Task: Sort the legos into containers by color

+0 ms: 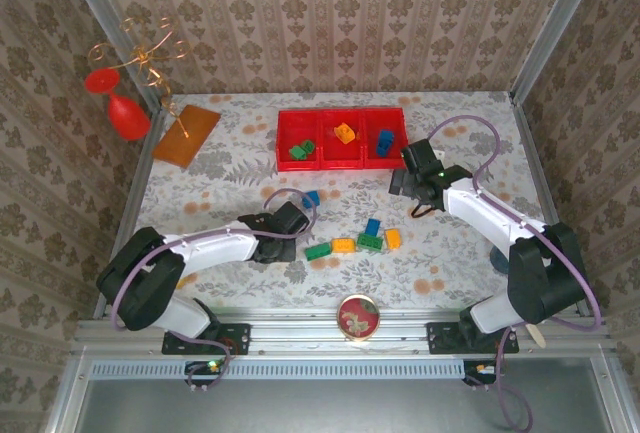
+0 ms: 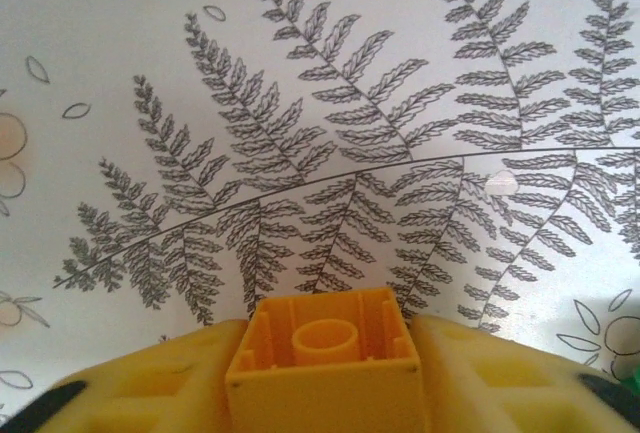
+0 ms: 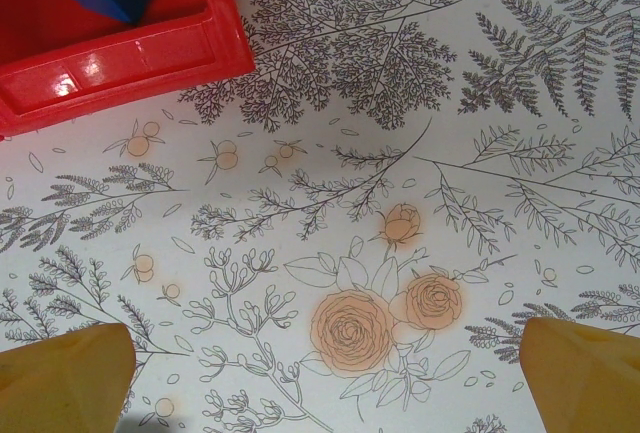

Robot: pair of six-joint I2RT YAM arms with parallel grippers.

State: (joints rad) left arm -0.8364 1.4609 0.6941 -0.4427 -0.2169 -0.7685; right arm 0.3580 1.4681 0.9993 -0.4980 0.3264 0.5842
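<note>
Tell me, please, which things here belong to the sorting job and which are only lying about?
For the job:
- red containers
- loose legos on the table, such as a green lego and a blue lego
- orange brick in the left gripper

Lying about:
- orange-brown board
- red ornament
- round tin

Loose legos [image 1: 343, 245] lie before red containers [image 1: 360, 164] holding three others.

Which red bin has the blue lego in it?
The right-hand bin holds the blue lego. The middle bin holds orange lego, and the left bin holds green lego.
</note>
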